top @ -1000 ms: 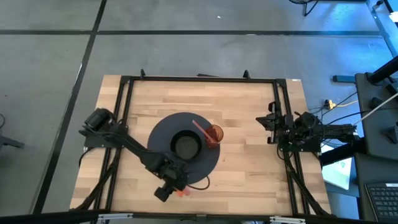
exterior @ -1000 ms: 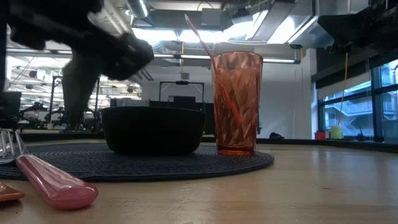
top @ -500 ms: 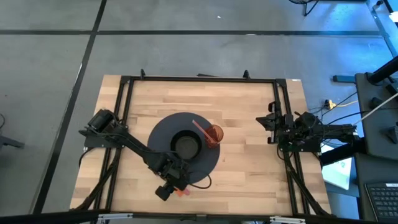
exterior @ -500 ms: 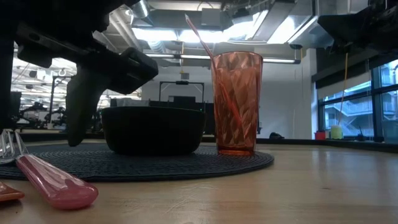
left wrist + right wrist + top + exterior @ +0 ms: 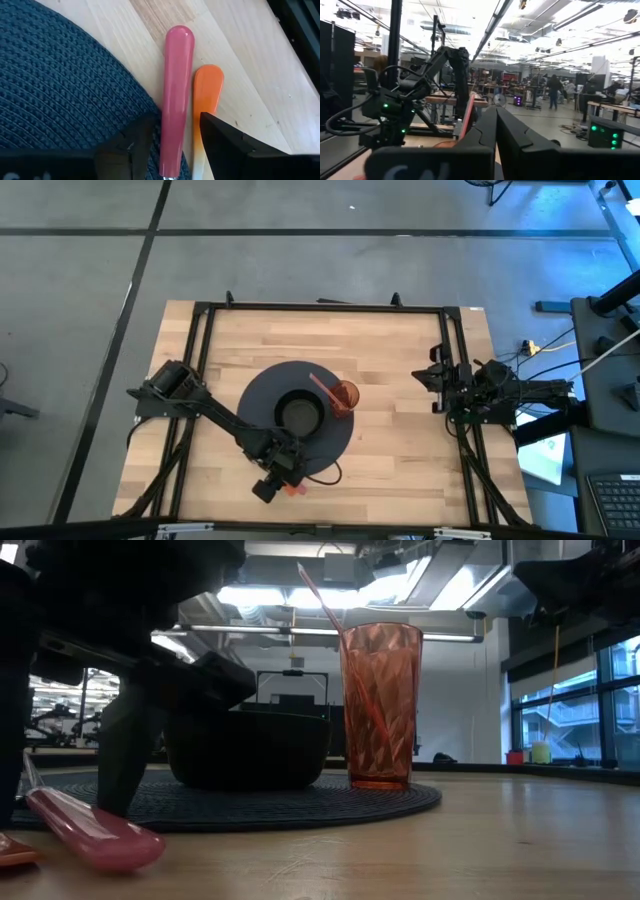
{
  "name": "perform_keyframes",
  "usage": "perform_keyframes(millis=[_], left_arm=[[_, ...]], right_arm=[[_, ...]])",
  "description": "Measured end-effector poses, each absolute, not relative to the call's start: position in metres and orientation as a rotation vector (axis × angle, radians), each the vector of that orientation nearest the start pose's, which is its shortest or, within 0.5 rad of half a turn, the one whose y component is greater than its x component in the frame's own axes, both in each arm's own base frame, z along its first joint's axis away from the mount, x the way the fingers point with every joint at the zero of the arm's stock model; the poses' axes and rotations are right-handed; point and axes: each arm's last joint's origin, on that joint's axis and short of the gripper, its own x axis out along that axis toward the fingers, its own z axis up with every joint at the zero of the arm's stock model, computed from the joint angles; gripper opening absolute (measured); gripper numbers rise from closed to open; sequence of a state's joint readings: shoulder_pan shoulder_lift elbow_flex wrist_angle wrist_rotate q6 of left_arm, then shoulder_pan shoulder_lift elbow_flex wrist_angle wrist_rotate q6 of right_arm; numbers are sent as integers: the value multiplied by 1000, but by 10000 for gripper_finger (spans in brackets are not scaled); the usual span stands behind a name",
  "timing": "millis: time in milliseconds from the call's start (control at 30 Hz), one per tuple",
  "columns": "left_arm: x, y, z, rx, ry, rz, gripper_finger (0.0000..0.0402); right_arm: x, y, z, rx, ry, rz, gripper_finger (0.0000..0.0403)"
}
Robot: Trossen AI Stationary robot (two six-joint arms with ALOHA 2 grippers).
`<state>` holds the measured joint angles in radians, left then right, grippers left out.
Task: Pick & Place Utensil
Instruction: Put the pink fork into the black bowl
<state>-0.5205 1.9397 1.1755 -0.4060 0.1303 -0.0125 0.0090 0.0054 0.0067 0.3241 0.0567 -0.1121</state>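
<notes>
The left gripper (image 5: 172,142) is low at the near edge of the worktop (image 5: 400,360), its fingers apart on both sides of the pink utensil handle (image 5: 176,95) and not yet holding it. An orange utensil (image 5: 206,100) lies just beside the pink one, touching or nearly so, and the placemat (image 5: 262,390) edge is on the other side. To grip well, the fingers should close only on the pink handle. Farther in, the bowl (image 5: 300,413) and the cup (image 5: 343,397) stand on the placemat. The right gripper (image 5: 495,130) waits closed and empty at the right edge, so there is much free room.
</notes>
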Motion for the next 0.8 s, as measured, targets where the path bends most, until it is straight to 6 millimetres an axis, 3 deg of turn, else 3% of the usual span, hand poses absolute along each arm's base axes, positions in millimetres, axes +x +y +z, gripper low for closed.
perform_keyframes(millis=[267, 567, 800], left_arm=[[320, -187, 133, 220, 1177, -511, 124], [319, -189, 133, 220, 1180, -496, 47], [318, -190, 132, 220, 1184, -494, 47]], right_arm=[[93, -1, 196, -94, -323, -56, 7], [93, -1, 196, -94, -323, -56, 7], [93, -1, 196, -96, -323, -57, 7]])
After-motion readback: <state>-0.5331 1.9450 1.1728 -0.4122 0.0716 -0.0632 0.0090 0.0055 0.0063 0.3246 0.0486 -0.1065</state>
